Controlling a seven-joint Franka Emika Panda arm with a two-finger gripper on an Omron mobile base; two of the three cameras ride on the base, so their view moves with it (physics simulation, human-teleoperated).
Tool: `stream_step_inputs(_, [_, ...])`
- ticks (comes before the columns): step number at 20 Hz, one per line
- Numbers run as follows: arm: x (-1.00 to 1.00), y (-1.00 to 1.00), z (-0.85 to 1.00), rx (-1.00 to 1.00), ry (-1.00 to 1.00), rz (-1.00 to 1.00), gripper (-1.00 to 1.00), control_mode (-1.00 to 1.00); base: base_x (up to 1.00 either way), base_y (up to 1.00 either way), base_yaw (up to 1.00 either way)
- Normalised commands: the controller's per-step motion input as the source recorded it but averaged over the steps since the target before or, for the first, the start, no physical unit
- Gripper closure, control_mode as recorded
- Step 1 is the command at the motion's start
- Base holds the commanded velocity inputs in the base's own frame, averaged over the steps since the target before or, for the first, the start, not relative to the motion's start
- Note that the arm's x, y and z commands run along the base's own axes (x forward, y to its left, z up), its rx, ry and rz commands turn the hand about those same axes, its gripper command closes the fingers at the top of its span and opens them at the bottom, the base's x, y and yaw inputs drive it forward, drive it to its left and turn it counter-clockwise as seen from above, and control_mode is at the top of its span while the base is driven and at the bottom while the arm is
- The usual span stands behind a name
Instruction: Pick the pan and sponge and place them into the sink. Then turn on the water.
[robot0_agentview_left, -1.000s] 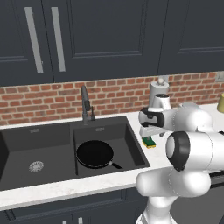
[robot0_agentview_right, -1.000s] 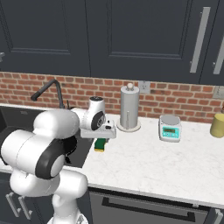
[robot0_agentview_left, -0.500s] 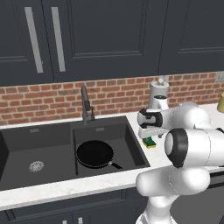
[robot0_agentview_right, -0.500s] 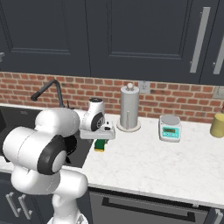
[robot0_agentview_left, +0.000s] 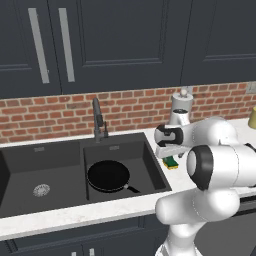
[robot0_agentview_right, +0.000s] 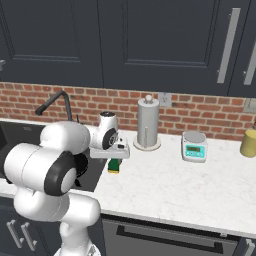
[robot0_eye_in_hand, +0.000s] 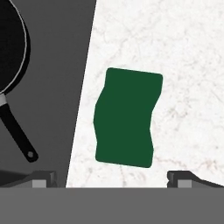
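The black pan (robot0_agentview_left: 108, 176) lies in the smaller right basin of the dark sink (robot0_agentview_left: 60, 155), handle toward the front right; the hand view shows the pan (robot0_eye_in_hand: 11, 52) at its left edge. On the white counter just right of the sink rests the sponge (robot0_agentview_left: 172, 163) (robot0_agentview_right: 115, 166), green side up (robot0_eye_in_hand: 127, 118). My gripper (robot0_agentview_left: 169, 155) (robot0_agentview_right: 114, 158) (robot0_eye_in_hand: 111, 176) hangs directly over it, pointing down, open, with one fingertip (robot0_eye_in_hand: 41, 177) on each side and nothing held. No water is in view at the faucet (robot0_agentview_left: 97, 120).
A paper towel holder (robot0_agentview_right: 148, 123) stands at the brick wall behind the sponge. Further right are a white-and-teal scale (robot0_agentview_right: 194, 146) and a yellow container (robot0_agentview_right: 248, 143). The wider left basin has a silver drain (robot0_agentview_left: 41, 189).
The hand has come down a little over the sponge. Its jaws stay open and the pan has not moved.
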Motion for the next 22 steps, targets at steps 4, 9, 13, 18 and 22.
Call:
stream_step_inputs(4, [0.00,0.00,-0.07,0.00,0.00,0.00,-1.00,-1.00,0.00,0.00,0.00])
stream_step_inputs(9, [0.03,0.00,-0.06,0.00,0.00,0.00,-1.00,-1.00,0.00,0.00,0.00])
stream_step_inputs(13, [0.15,0.00,-0.14,0.00,0.00,0.00,-1.00,-1.00,0.00,0.00,0.00])
stream_step_inputs(18, [0.10,0.00,-0.15,0.00,0.00,0.00,-1.00,-1.00,0.00,0.00,0.00])
stream_step_inputs(22, [0.04,0.00,-0.11,0.00,0.00,0.00,-1.00,-1.00,0.00,0.00,0.00])
